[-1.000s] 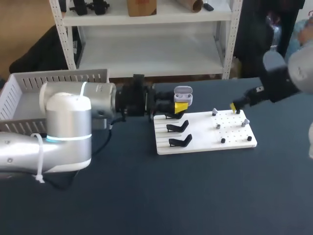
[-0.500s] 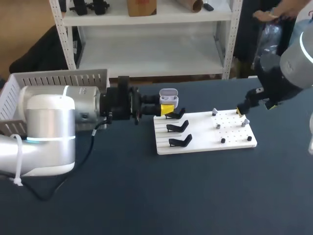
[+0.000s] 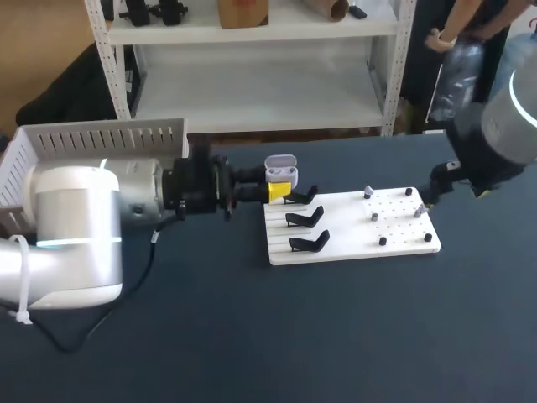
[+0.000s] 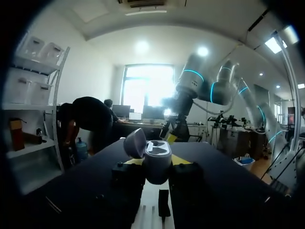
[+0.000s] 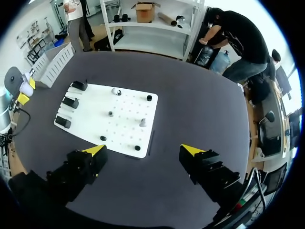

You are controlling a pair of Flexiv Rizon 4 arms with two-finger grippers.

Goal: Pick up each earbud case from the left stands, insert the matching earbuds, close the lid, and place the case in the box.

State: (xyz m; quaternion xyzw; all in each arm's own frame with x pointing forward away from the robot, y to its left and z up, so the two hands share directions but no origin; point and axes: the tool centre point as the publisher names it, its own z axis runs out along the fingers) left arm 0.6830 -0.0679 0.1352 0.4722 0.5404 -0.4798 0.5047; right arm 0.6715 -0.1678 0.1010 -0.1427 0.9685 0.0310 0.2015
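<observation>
The left arm (image 3: 75, 227) comes in from the left, its yellow-tipped jaws pinching a pale earbud case (image 3: 280, 170) from both sides, just left of the far black stand (image 3: 300, 197) on the white board (image 3: 403, 243). The case is upright, long axis horizontal, lid swung open, opening facing up. The right arm (image 3: 495, 143) hangs by the board's far right corner, jaws spread wide. A white slotted box (image 3: 101, 138) sits far left on the dark surface (image 3: 336, 336).
</observation>
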